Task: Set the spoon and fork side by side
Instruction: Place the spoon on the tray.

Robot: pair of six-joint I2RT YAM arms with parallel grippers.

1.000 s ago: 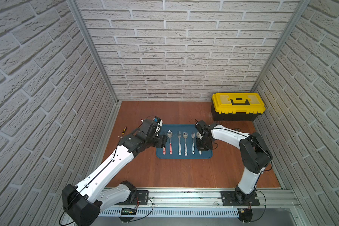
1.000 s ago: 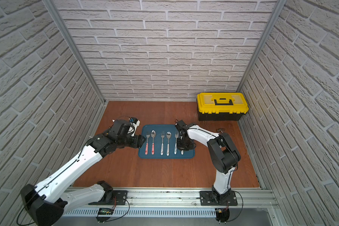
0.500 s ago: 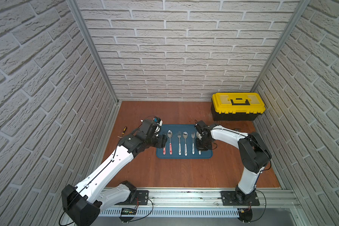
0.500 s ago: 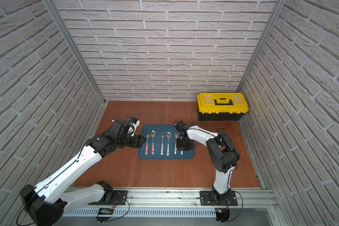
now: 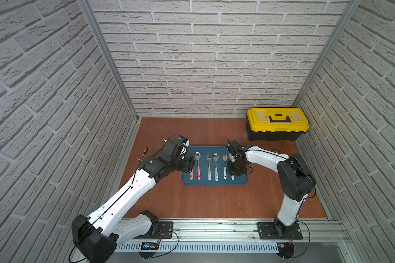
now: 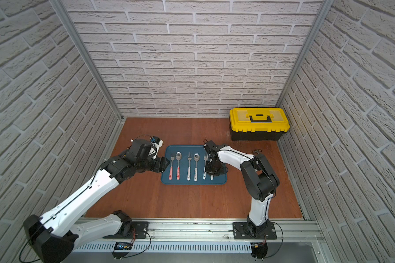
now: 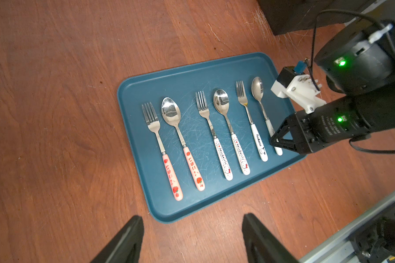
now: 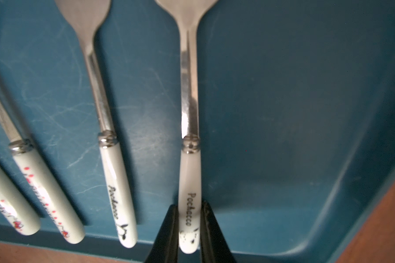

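Note:
A blue tray [image 5: 242,180] [image 7: 132,95] lies mid-table. At its right end my right gripper [image 8: 189,211] [image 5: 234,170] is shut on the white "Pochacco" handle of a spoon [image 8: 189,177] [image 7: 257,90], which lies flat on the tray. The matching white-handled fork [image 8: 114,177] [image 7: 249,118] lies parallel just to its left. Both top views hide most of that spoon behind the right wrist. My left gripper [image 7: 192,218] [image 5: 191,164] stands open beside the tray's left edge, holding nothing.
The tray also carries a pink strawberry fork [image 7: 162,150] and spoon [image 7: 183,141], and a Hello Kitty fork [image 7: 213,136] and spoon [image 7: 232,132]. A yellow toolbox [image 5: 277,124] sits back right. A small screwdriver [image 5: 144,151] lies by the left wall.

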